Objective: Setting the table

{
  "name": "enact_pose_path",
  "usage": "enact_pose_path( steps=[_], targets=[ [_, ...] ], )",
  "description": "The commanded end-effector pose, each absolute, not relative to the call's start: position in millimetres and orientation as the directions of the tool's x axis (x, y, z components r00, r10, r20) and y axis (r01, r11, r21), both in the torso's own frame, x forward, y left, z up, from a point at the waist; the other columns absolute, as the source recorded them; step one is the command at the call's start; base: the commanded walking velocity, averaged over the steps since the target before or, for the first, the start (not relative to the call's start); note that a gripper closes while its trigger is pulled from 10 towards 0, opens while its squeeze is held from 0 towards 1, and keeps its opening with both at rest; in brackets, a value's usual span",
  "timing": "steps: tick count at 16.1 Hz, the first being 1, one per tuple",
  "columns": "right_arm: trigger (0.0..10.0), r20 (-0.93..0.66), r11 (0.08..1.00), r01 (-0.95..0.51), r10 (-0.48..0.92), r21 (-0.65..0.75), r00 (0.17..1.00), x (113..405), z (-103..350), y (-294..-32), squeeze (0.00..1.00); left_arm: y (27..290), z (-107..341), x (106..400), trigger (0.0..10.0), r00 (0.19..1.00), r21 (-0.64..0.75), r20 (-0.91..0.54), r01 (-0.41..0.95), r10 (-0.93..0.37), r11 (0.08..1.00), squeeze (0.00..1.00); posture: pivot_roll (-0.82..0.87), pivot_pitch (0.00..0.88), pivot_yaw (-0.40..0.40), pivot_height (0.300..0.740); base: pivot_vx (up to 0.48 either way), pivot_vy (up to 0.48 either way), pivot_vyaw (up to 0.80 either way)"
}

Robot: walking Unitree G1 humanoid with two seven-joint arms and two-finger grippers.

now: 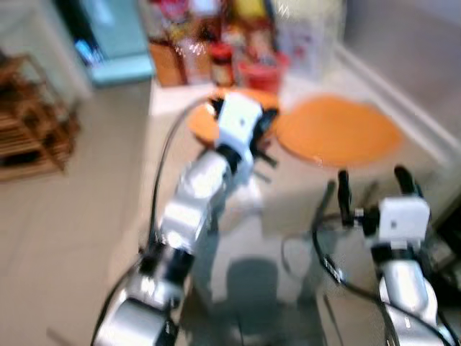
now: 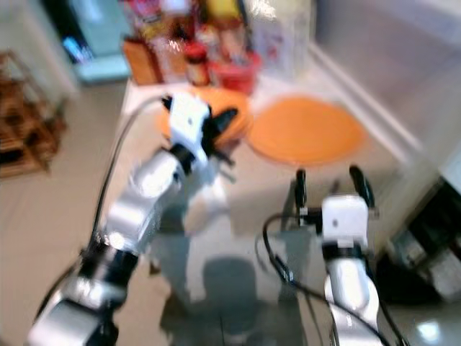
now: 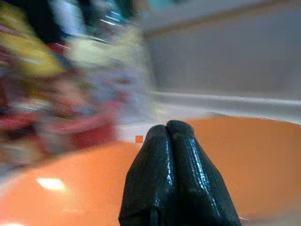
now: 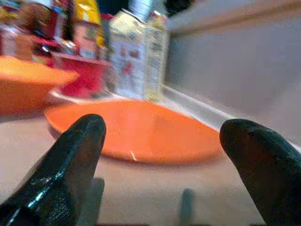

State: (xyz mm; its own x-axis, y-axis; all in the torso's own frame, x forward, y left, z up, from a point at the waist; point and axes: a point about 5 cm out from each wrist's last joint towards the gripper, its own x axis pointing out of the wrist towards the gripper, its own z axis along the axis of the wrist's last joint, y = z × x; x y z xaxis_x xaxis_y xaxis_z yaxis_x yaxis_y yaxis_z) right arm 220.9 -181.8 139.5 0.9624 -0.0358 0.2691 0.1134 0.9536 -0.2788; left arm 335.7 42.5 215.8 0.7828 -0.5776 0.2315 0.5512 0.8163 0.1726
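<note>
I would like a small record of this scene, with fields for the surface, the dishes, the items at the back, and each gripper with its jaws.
surface: pale table, next to a wall
dishes: an orange plate and an orange bowl, plate lying flat, bowl partly hidden by the left arm
back items: blurred packages and jars, with a red container
left gripper: over the bowl, jaws shut, holding nothing
right gripper: short of the plate, jaws open, empty
image quality: blurred
</note>
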Motion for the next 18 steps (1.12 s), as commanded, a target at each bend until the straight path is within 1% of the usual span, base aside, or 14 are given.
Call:
enact_pose_path(
  steps=[1,2,3,4,6,9,11,12,13,16,17,18],
  targets=[
    [10.0,0.281,0.957,0.099,-0.019,-0.272,0.96,221,141,-176,0.0,53,219,340,10.0,0.81,0.181,0.234,0.508,-0.538,0.842,0.0,-0.18,0.004,0.086,0.727,0.0,0.0,0.0],
    [10.0,0.28,0.957,0.098,-0.018,-0.273,0.96,221,141,-176,0.0,52,223,340,10.0,0.803,0.169,0.24,0.519,-0.545,0.838,0.0,-0.17,0.005,0.085,0.727,0.0,0.0,0.0],
    [10.0,0.28,0.957,0.098,-0.018,-0.272,0.96,220,141,-176,0.0,53,226,340,10.0,0.801,0.166,0.248,0.518,-0.544,0.839,1.0,-0.17,0.005,0.085,0.727,0.0,0.0,0.0],
    [10.0,0.279,0.958,0.096,-0.017,-0.27,0.96,221,140,-176,0.0,52,235,341,10.0,0.792,0.167,0.264,0.524,-0.55,0.835,1.0,-0.17,0.006,0.086,0.727,0.0,0.0,0.0],
    [10.0,0.279,0.959,0.095,-0.017,-0.268,0.96,221,140,-175,0.0,48,239,341,10.0,0.778,0.17,0.258,0.547,-0.573,0.82,1.0,-0.17,0.008,0.091,0.727,0.0,0.0,0.0],
    [10.0,0.281,0.958,0.101,-0.023,-0.267,0.959,220,140,-176,0.0,44,239,340,10.0,0.766,0.167,0.233,0.576,-0.599,0.801,1.0,-0.18,0.008,0.092,0.727,0.0,0.0,0.0],
    [10.0,0.282,0.959,0.114,-0.037,-0.261,0.959,220,140,-177,0.0,43,236,341,10.0,0.764,0.19,0.202,0.583,-0.613,0.79,1.0,-0.18,0.01,0.094,0.727,0.0,0.0,0.0],
    [10.0,0.282,0.959,0.145,-0.073,-0.244,0.957,219,141,-182,0.0,41,235,341,10.0,0.761,0.207,0.186,0.588,-0.621,0.782,0.29,-0.18,0.009,0.097,0.727,0.0,0.0,0.0],
    [10.0,0.284,0.957,0.164,-0.093,-0.239,0.954,219,141,-185,0.0,41,235,341,10.0,0.759,0.207,0.185,0.591,-0.624,0.78,0.0,-0.18,0.009,0.097,0.727,0.0,0.0,0.0],
    [10.0,0.285,0.933,0.275,-0.205,-0.233,0.936,220,142,-204,0.0,40,234,341,10.0,0.747,0.198,0.161,0.616,-0.645,0.763,0.0,-0.18,0.005,0.104,0.727,0.0,0.0,0.0],
    [10.0,0.283,0.924,0.296,-0.225,-0.241,0.932,221,142,-209,0.0,42,229,345,10.0,0.764,0.138,0.103,0.623,-0.636,0.77,0.0,-0.18,0.005,0.104,0.727,0.0,0.0,0.0],
    [10.0,0.284,0.926,0.291,-0.219,-0.242,0.933,221,141,-208,0.0,45,227,347,10.0,0.778,0.121,0.084,0.613,-0.623,0.781,0.0,-0.18,0.0,0.105,0.727,0.0,0.0,0.0]
  ],
)
